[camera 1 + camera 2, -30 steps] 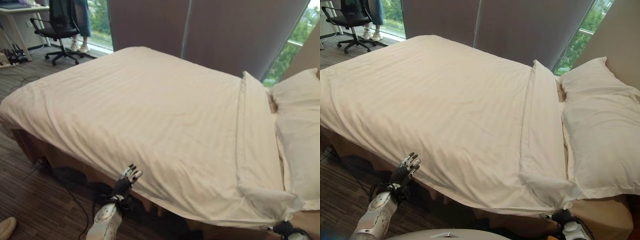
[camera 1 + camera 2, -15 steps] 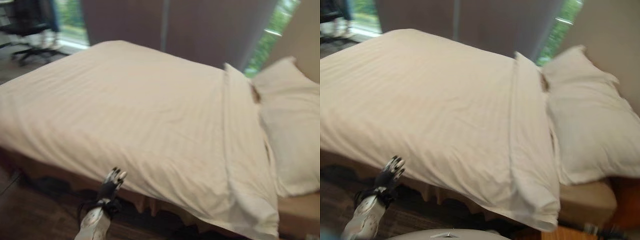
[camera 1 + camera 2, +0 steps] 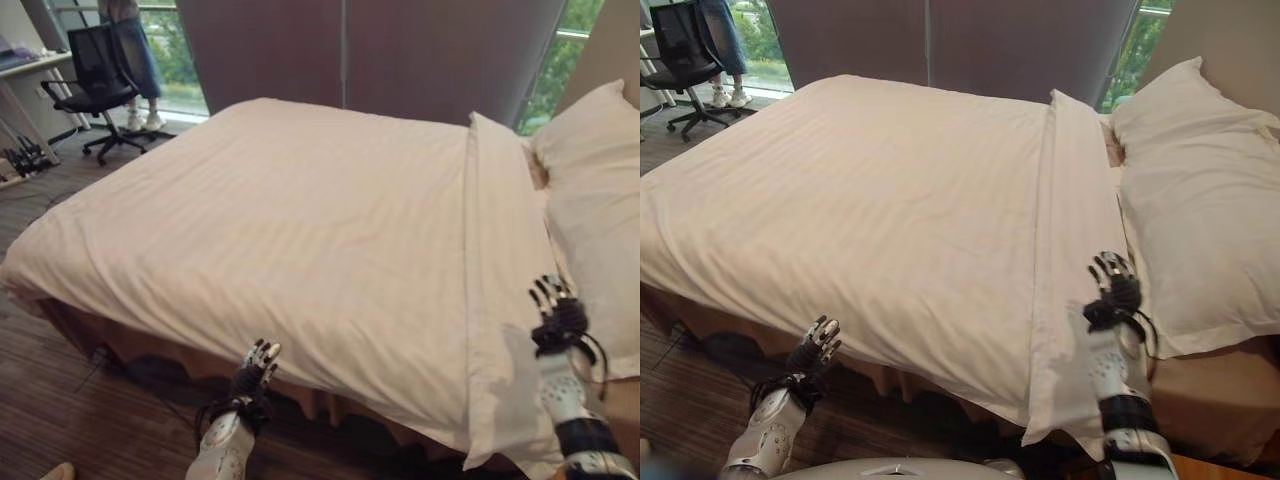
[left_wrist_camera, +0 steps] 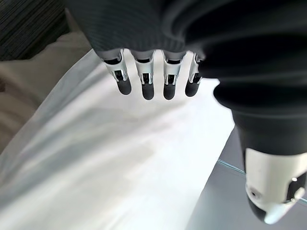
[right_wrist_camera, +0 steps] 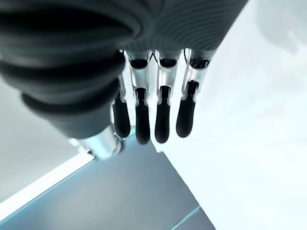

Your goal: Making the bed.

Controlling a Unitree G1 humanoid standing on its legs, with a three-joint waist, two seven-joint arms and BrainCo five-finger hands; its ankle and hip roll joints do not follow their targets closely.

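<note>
A cream striped duvet [image 3: 300, 220] lies spread flat over the bed, its folded-back top band [image 3: 495, 300] running across near the pillows. A large white pillow [image 3: 1200, 200] lies at the bed's head on the right. My left hand [image 3: 255, 368] hangs open below the duvet's near edge, fingers [image 4: 144, 84] straight and holding nothing. My right hand [image 3: 1113, 290] is raised over the near corner of the folded band, beside the pillow, fingers [image 5: 160, 117] straight and empty.
A black office chair [image 3: 95, 85] and a standing person's legs [image 3: 135, 60] are by the window at the far left, with a desk [image 3: 25, 75] beside them. Dark curtains [image 3: 400, 50] hang behind the bed. Carpeted floor [image 3: 60, 420] runs along the near side.
The camera shifted slightly. My right hand has come up from below the bed's near corner to over the folded band. The left hand stays low by the duvet's edge.
</note>
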